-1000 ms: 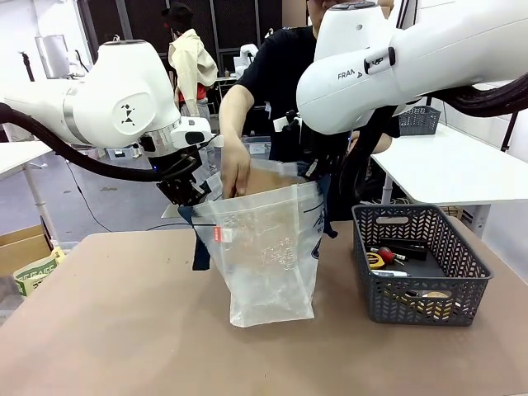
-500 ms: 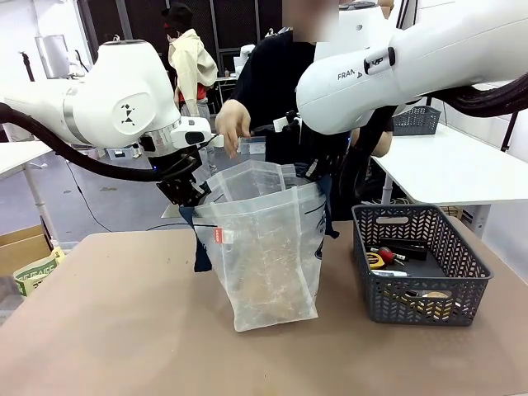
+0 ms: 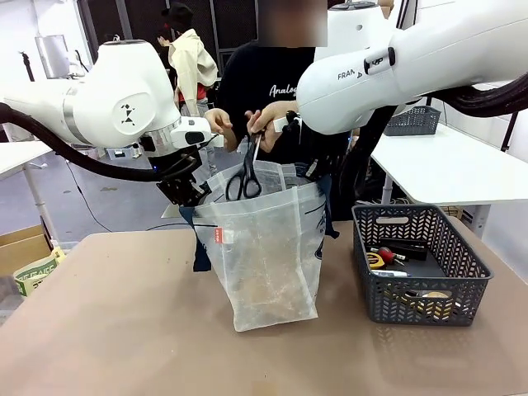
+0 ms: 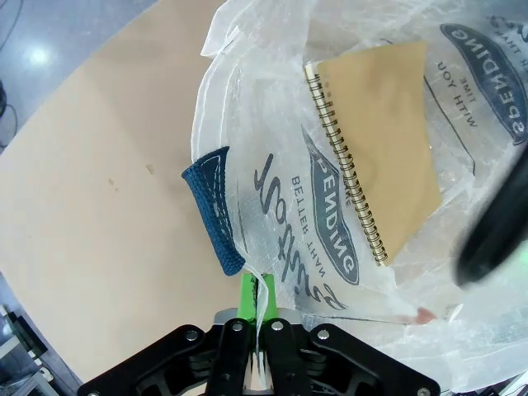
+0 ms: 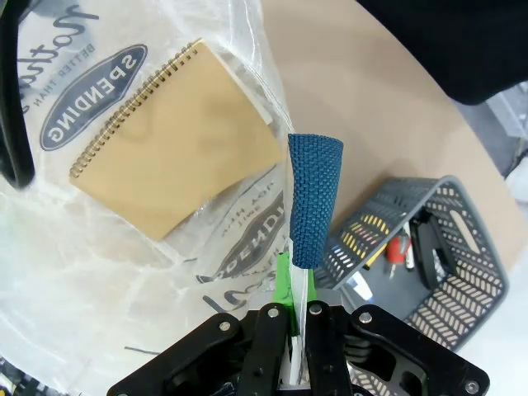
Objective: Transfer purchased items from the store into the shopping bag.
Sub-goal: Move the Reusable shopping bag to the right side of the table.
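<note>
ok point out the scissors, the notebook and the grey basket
scissors (image 3: 248,165) front view, on the blades just above the black handles
notebook (image 4: 379,140) left wrist view, middle of the brown cover
grey basket (image 3: 421,304) front view, on its front wall

Brown table (image 3: 107,330) as anchor. Off its left edge, low on the floor: a cardboard box (image 3: 18,243). At that same left edge: a white packet with green print (image 3: 35,274). Beyond its far right corner: a white table (image 3: 445,165) carrying a small grey basket (image 3: 419,120). Far behind its left half: a person in a cream hoodie (image 3: 191,66).
</note>
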You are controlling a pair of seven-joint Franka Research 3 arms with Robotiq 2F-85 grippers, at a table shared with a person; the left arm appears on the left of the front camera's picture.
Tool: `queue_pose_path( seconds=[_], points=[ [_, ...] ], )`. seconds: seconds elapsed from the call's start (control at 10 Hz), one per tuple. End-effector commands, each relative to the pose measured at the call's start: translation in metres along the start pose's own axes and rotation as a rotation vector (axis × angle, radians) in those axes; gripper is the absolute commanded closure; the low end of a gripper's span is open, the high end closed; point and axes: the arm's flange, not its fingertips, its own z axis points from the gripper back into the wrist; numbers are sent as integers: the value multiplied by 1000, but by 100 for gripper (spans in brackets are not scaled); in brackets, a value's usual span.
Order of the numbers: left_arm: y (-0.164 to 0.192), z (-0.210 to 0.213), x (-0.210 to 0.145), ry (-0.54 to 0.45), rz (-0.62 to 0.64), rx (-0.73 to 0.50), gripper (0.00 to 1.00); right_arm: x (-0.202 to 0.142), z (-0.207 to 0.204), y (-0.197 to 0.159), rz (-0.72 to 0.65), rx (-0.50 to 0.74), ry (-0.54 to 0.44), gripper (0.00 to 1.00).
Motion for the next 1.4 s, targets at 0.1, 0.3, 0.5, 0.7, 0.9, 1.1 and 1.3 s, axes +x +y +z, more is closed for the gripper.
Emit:
queue_pose_path(
  seconds=[0.1,0.3,0.5,0.7,0.9,1.1,1.3],
  points=[
    [1,2,-1,-2,3,1,100,-1,1,-1,-1,-2,-2,100],
    [1,2,-1,-2,3,1,100,-1,1,-1,-1,-2,-2,100],
    [1,2,-1,-2,3,1,100,-1,1,-1,-1,-2,-2,100],
    [1,2,-1,-2,3,1,100,-1,1,-1,-1,-2,-2,100],
    [1,2,-1,-2,3,1,100,-1,1,-1,-1,-2,-2,100],
    [1,2,-1,-2,3,1,100,-1,1,-1,-1,-2,-2,100],
    [1,2,-1,-2,3,1,100,-1,1,-1,-1,-2,-2,100]
  ],
)
